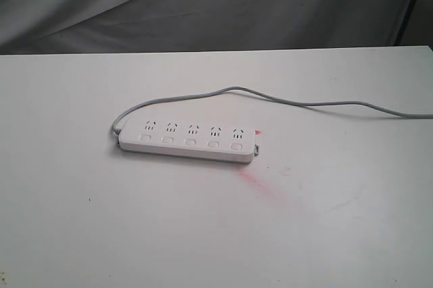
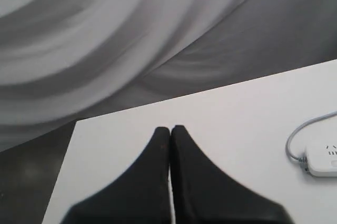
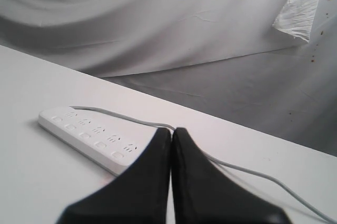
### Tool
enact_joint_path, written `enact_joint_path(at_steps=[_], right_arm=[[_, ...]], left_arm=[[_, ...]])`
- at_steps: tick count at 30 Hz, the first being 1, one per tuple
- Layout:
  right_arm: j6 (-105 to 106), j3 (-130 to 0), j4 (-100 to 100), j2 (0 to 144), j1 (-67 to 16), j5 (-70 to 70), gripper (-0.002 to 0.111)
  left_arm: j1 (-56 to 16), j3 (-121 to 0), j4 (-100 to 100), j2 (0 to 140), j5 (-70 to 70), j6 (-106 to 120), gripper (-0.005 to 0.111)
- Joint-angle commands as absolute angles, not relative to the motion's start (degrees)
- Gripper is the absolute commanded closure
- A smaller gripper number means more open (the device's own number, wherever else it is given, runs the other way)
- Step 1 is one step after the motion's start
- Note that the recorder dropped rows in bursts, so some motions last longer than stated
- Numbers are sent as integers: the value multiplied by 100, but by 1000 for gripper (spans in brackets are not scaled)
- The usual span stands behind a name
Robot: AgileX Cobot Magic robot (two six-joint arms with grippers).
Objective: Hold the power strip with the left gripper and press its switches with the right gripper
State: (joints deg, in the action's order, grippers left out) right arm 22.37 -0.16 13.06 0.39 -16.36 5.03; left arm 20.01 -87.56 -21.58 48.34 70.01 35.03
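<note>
The power strip [image 1: 203, 136] lies flat near the middle of your desk [image 1: 101, 220], with its five switches [image 1: 190, 142] facing up in a row. The grey cord [image 1: 284, 99] leaves the left end and loops behind to the right. Your left gripper [image 2: 170, 129] is closed and empty, well apart from the cord end. Your right gripper [image 3: 171, 131], likewise closed and empty, is near the other end.

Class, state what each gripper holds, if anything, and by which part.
Nothing is held. The left gripper and right gripper are both shut empty; the power strip lies free on the table.
</note>
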Motion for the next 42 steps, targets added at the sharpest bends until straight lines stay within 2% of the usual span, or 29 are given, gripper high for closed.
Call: enact_joint_path(at_steps=[1,8,12,19,30,36,42], right_arm=[[2220,0,1249,13,-1599,513,108],[2220,0,1249,13,-1599,513,108],[2220,0,1249,13,-1599,513,108],[2220,0,1249,13,-1599,513,108],[2220,0,1249,13,-1599,513,108],[2220,0,1249,13,-1599,513,108],[2220,0,1249,13,-1599,513,108]], left_arm=[[1971,-8060,-1656,3989,6996,2676,107],[1819,-5734,-2072,2643,4500,2537,107],[1374,-4457,-2324,2091,3271,2537,107],[522,-2798,-2344,1513,2075,2537,107],[241,-1131,-2321,640,1779,2537,107],[-99,-577,-1735,68,1455,2379,107],[-135,-204,-1722,0,1404,2069,107]])
